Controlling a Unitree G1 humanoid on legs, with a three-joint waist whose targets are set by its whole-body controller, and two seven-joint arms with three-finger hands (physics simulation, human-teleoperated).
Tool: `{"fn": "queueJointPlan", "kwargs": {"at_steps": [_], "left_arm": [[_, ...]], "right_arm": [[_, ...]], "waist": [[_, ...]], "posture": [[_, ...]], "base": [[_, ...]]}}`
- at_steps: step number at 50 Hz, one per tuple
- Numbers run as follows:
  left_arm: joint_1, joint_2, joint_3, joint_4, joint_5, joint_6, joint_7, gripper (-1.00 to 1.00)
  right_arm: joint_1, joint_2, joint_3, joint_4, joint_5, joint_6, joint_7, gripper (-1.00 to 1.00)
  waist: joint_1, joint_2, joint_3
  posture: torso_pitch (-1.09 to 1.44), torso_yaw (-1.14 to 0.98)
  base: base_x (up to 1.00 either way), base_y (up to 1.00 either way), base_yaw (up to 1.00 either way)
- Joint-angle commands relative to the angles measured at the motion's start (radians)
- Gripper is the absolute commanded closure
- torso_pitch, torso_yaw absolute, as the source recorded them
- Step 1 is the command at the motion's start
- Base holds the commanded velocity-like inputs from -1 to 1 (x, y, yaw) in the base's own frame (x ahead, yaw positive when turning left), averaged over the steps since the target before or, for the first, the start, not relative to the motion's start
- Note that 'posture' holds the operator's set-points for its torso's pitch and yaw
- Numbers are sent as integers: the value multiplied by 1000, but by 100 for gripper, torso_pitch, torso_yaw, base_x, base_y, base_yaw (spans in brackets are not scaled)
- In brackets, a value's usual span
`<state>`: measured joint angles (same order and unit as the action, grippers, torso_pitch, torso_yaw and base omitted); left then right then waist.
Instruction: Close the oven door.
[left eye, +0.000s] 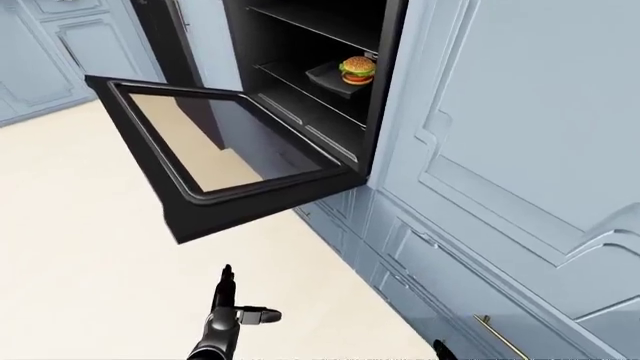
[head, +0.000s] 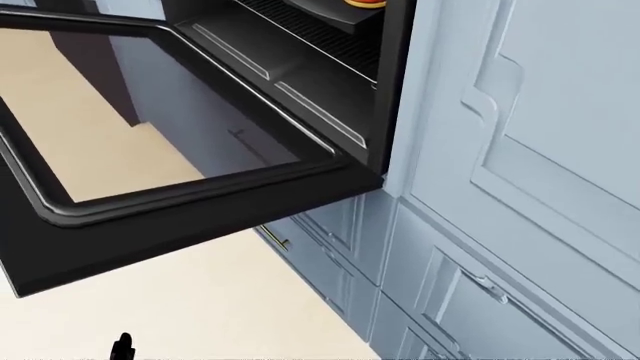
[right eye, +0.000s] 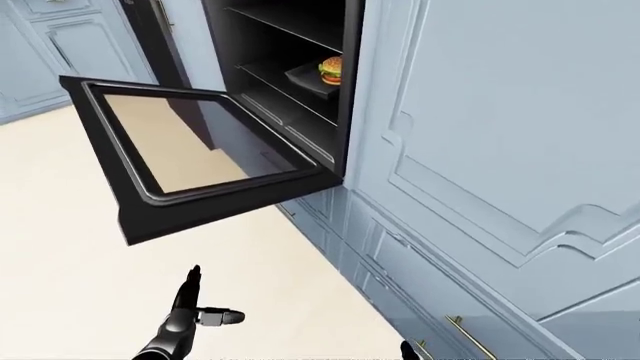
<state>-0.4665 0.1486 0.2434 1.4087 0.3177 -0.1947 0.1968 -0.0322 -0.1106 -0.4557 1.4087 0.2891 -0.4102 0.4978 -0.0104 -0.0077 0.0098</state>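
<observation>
Oven door (left eye: 215, 142) open, flat, leftward

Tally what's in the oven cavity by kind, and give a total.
Burger: 1
Tray under it: 1
Wire racks: 2 visible in the left-eye view
Total: 4

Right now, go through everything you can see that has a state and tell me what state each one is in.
oven door: open, hanging flat out.
burger: on a dark tray, on an oven rack.
left hand: open, empty, below the door, not touching it.
right hand: only a tip shows, state unclear.
lower drawers: shut.
</observation>
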Motion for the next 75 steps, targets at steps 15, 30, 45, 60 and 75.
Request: {"fn": "queueJointPlan", "kwargs": {"at_steps": [15,30,45,60,75], "left_arm": [[-24,8,0,-25,-1,-20,5,-100],[-26,9,0,-25,0,-19,5,-100],[-25,9,0,-25,-2,-21,5,-100],[-25,8,-1,-25,-2,-22,5,-100],[-25,8,-1,-25,-2,-20,5,-100]], "right_arm": [[-7,-3,-1,-14,2,-8,16,-100],[-13,-3,1,-14,1,-6,18,-100],[-7,-4,-1,-14,3,-7,24,-100],[-7,-3,0,-14,1,-12,27,-100],[-12,-3,2,-14,-1,-4,25,-100]], "waist": [[13,16,5],[13,4,-6],[28,32,1],[-14,-12,27],[-7,8,-25]], "posture": [[0,0],[0,0],[0,0],[0,0],[0,0]], "base": [[10,0,0],[16,0,0],[16,0,0],[15,0,0],[0,0,0]]}}
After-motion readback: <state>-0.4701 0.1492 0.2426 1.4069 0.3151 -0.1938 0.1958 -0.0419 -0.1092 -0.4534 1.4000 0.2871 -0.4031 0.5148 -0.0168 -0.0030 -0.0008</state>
